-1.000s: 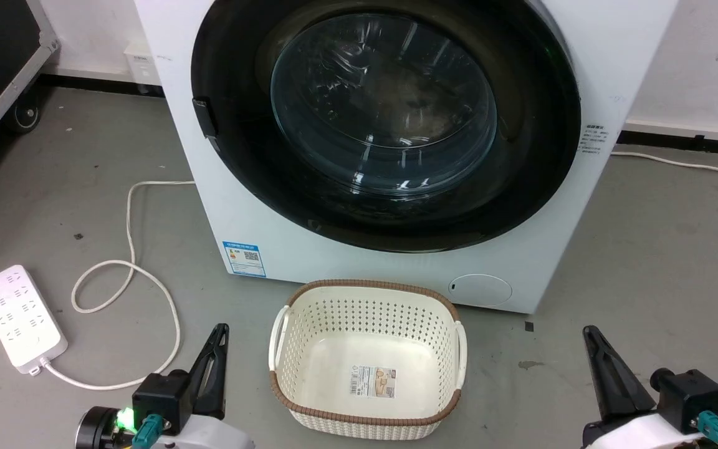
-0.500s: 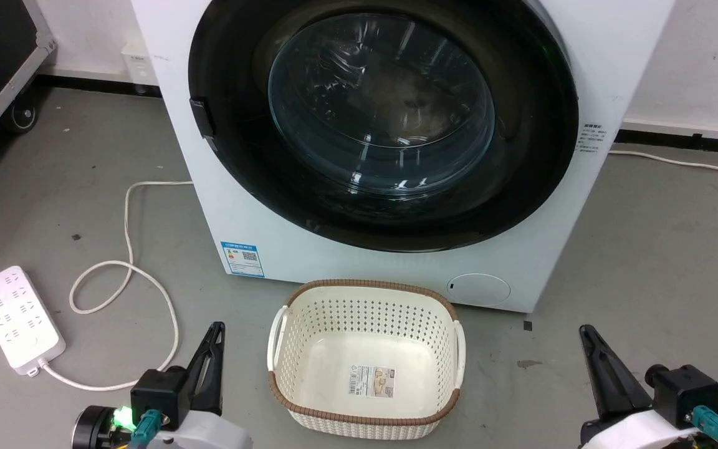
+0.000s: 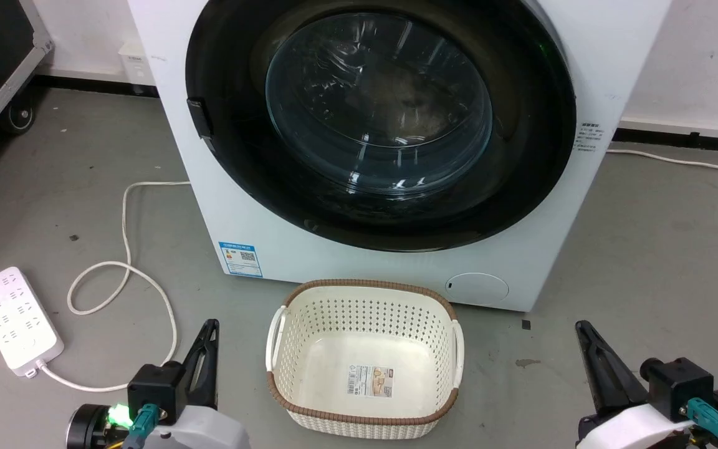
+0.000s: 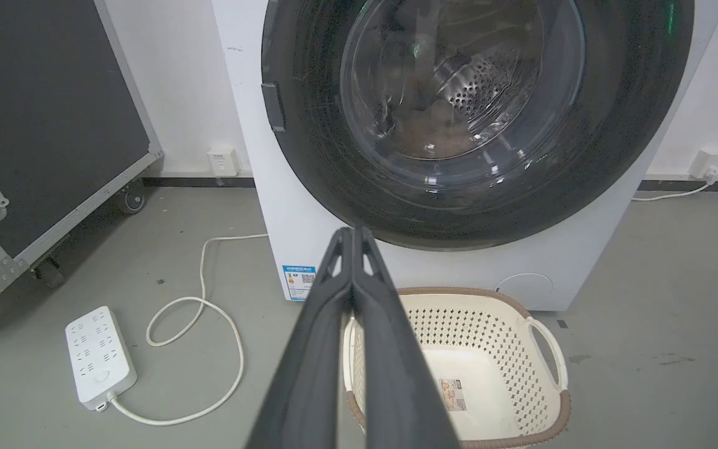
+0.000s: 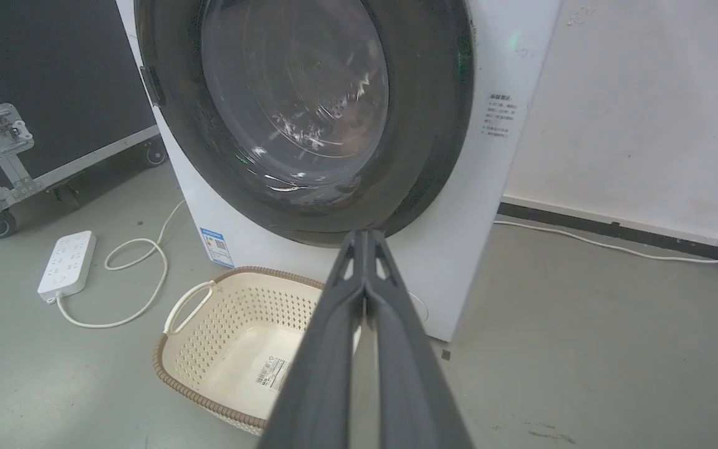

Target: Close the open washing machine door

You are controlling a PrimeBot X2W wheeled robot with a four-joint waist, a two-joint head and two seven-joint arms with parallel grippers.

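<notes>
White front-loading washing machine (image 3: 309,249) stands on a grey concrete floor, against a pale wall at the far side of the scene. Its washing machine door (image 3: 378,106), a wide black ring around a bulging clear glass bowl, lies flat against the front of the machine, covering the drum opening. A small dark catch (image 3: 199,118) sits on the door's left edge. Perforated steel drum wall shows dimly through the glass in the left wrist view. Low on the machine's front are a blue label (image 3: 240,258) at the left and a round flap (image 3: 477,289) at the right.

On the floor just in front of the machine sits a cream perforated basket (image 3: 365,287) with a brown woven rim; only a paper sticker is visible on its bottom. To the left lie a white power strip (image 3: 16,321) and its looping white cable (image 3: 125,268), with a black wheeled case (image 4: 41,112) further left.

Both arms are low and near, well apart from the machine. The left gripper (image 3: 208,333) is left of the basket, its two dark fingers pressed together with nothing between them. The right gripper (image 3: 583,333) is right of the basket, fingers likewise together and empty.
</notes>
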